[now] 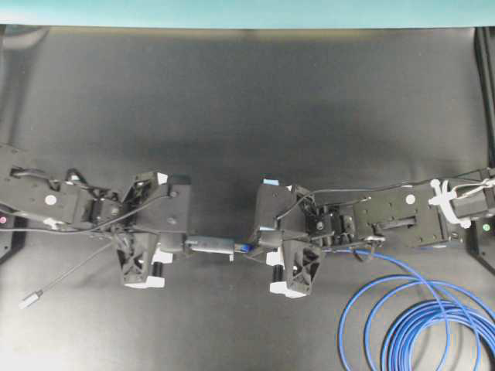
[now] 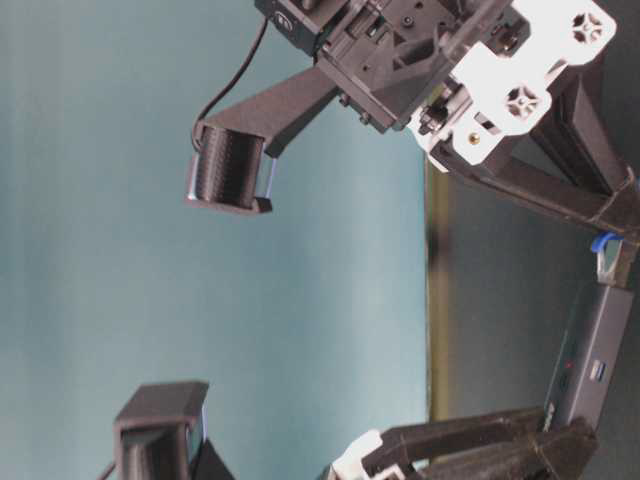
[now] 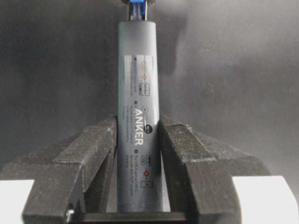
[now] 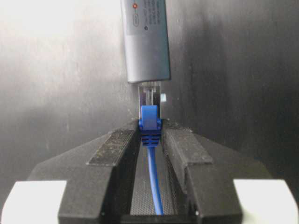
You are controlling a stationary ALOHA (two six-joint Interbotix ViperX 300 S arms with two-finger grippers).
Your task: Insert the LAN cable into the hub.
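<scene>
The hub (image 3: 138, 112) is a slim dark grey bar marked ANKER, held between the jaws of my left gripper (image 3: 138, 128), which is shut on it. In the overhead view the hub (image 1: 210, 246) points right from the left gripper (image 1: 172, 246). My right gripper (image 4: 150, 133) is shut on the blue boot of the LAN cable's plug (image 4: 150, 116). The clear plug tip (image 4: 150, 93) enters the hub's end (image 4: 145, 51), partly in. The blue LAN cable (image 1: 418, 317) runs back under the right arm and coils at the bottom right. The right gripper (image 1: 263, 246) faces the left one.
The hub's thin grey cable tail ends in a small silver plug (image 1: 31, 298) on the black mat at the lower left. A teal wall (image 1: 247, 11) borders the back edge. The table-level view shows both grippers and the hub (image 2: 598, 350) from the side.
</scene>
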